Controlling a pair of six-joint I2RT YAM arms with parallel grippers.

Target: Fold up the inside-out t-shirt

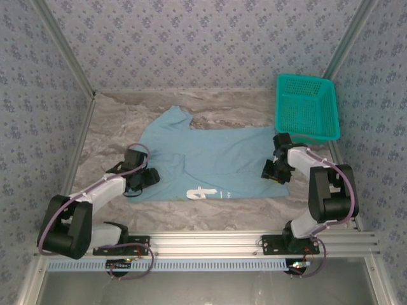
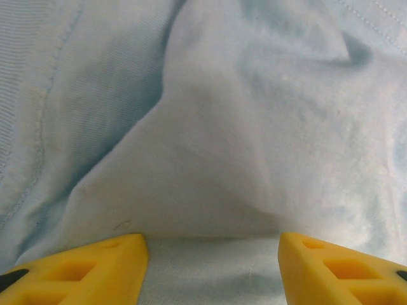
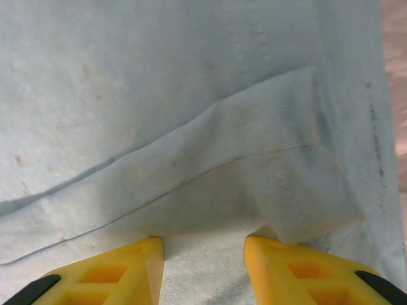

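My left gripper (image 1: 149,176) and right gripper (image 1: 270,170) both stand open, low over the shirt's (image 1: 216,155) two side edges. The shirt lies spread flat mid-table, with a basket (image 1: 305,136) beyond. For a clean fold, I'd pinch matching edges and lift both evenly.

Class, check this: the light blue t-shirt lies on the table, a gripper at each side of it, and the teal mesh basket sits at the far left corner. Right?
No. The teal mesh basket sits at the far right corner, as the top external view shows. The rest holds: the light blue t-shirt lies on the table, the left gripper and right gripper at its sides.
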